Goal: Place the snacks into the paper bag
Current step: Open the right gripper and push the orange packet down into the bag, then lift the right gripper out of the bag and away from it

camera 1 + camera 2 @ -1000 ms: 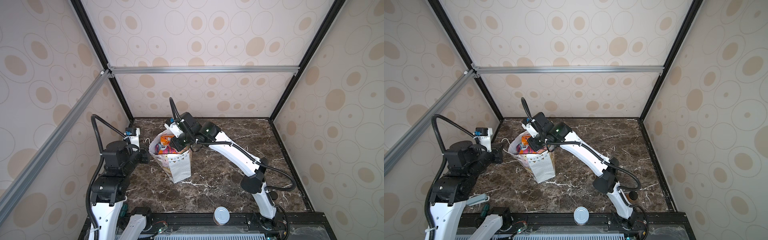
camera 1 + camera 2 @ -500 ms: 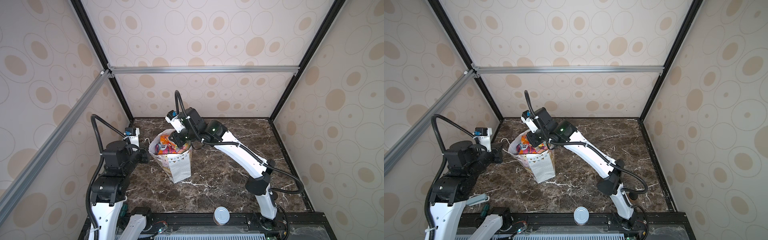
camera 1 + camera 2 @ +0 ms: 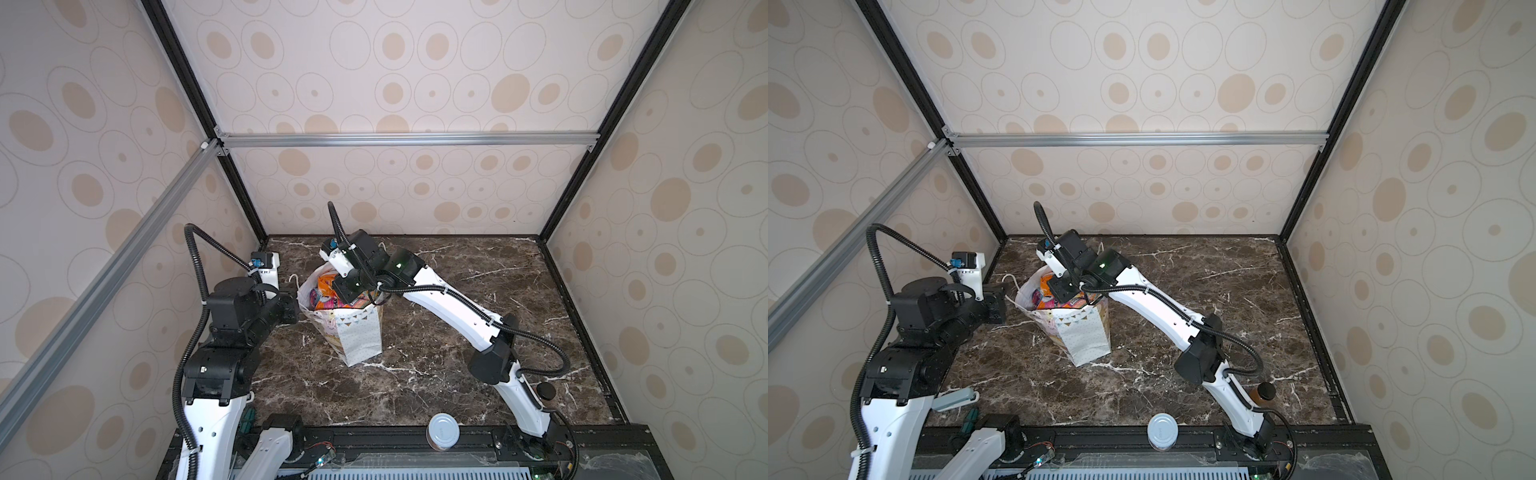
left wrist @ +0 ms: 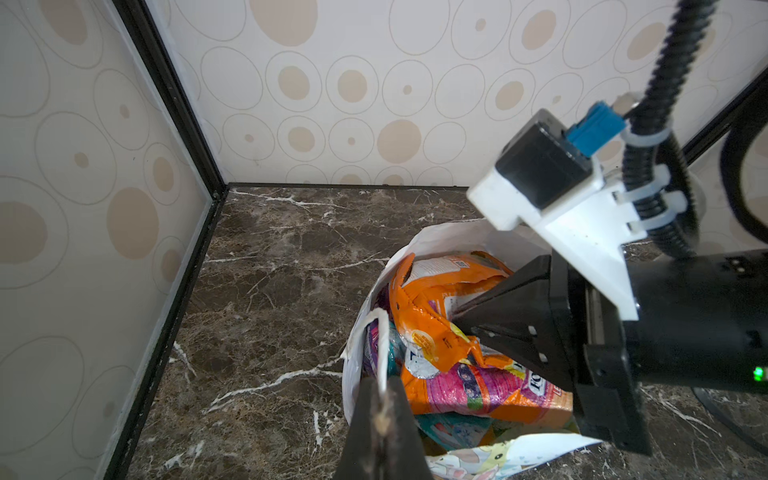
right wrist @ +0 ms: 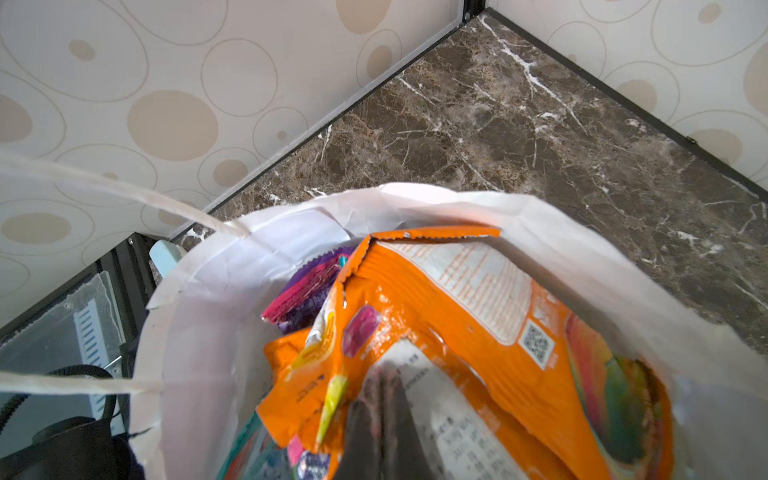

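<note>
I am pinching a handle of the one paper bag, left of centre in both top views, in my closed left hand. My right hand, fingers together, is resting on one orange packet inside, beside one pink packet and one purple packet.

Snacks in the paper bag, left of middle on the table; can at its front edge, bottle front-right.

The dark marble table is carrying the paper bag toward its back left corner; a silver-lidded can is sitting at the front edge, an amber bottle front right.
</note>
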Tool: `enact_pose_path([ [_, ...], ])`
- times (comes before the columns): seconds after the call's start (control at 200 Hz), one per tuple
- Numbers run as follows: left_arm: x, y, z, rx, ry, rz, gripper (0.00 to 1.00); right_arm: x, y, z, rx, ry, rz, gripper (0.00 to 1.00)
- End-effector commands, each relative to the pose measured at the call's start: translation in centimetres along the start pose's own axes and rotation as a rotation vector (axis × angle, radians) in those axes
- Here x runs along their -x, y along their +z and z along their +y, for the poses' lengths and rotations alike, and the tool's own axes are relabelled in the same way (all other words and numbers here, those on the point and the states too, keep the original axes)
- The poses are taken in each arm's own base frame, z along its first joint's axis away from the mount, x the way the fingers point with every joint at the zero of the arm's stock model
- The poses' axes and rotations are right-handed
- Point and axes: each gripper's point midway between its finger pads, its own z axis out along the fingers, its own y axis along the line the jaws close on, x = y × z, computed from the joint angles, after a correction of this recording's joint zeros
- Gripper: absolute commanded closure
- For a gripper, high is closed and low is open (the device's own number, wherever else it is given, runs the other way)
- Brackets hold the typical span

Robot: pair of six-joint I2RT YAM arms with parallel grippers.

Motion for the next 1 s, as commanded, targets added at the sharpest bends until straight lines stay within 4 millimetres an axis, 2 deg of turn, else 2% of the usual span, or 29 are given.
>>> enact_pose_path([
  [0.0, 2.4, -1.4, -0.1, 0.004, 0.027, -0.073, 1.00, -3.2, 0.6, 0.5, -0.004, -0.035, 0.122, 0.95],
  [0.09, 2.4, -1.4, -0.2, 0.002, 0.026, -0.076, 1.00, -3.2, 0.6, 0.3, -0.018, -0.046, 0.124, 0.94],
  [0.225, 2.4, -1.6, -0.3, -0.006, 0.022, -0.082, 1.00, -5.0, 1.2, -0.2, -0.039, -0.063, 0.194, 0.97],
  [0.3, 2.3, -1.6, -0.4, -0.014, 0.021, -0.079, 1.00, -4.1, 0.2, -0.2, -0.048, -0.069, 0.166, 0.96],
  [0.4, 2.4, -1.5, -0.5, -0.016, 0.022, -0.079, 1.00, -0.5, -2.8, 0.4, -0.045, -0.076, 0.034, 0.84],
  [0.525, 3.0, -1.8, -0.5, -0.018, 0.021, -0.093, 1.00, 4.2, -7.7, 0.9, -0.057, -0.074, -0.157, 0.71],
  [0.63, 3.4, -2.0, -0.8, -0.032, 0.018, -0.107, 1.00, 6.7, -11.7, 0.5, -0.107, -0.062, -0.271, 0.61],
  [0.79, 3.5, -1.9, -0.7, -0.023, 0.024, -0.107, 1.00, 7.7, -16.9, -1.6, -0.252, -0.035, -0.354, 0.57],
  [0.995, 3.5, -2.0, -0.3, -0.004, 0.027, -0.110, 1.00, 6.4, -22.1, -4.7, -0.438, 0.011, -0.394, 0.53],
])
